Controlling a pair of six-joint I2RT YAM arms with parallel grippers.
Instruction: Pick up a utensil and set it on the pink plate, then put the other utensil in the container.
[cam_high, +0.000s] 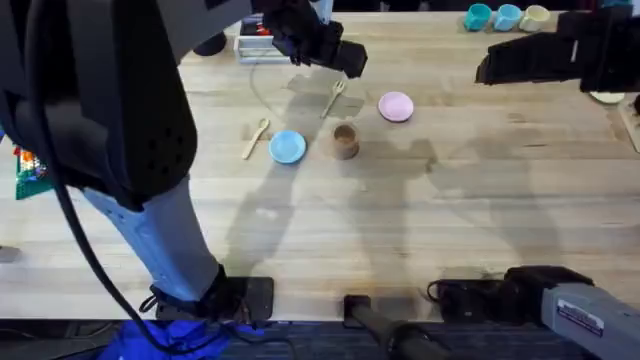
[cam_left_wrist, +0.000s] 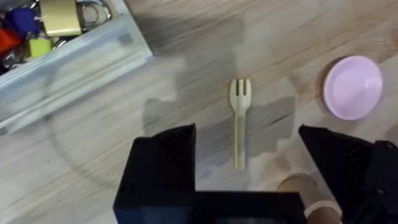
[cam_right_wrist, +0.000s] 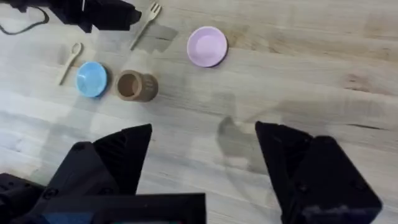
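Left gripper (cam_left_wrist: 245, 162) spread wide, hovering over the one fork (cam_left_wrist: 239, 121), which lies flat on the table (cam_high: 480, 200), untouched. Right gripper (cam_right_wrist: 202, 155) also spread, holding nothing, well apart from everything. Counts: one pink plate (cam_high: 396, 106) beside the fork, one brown cup (cam_high: 345, 140), one blue plate (cam_high: 287, 147), one spoon (cam_high: 256, 137) beside it.
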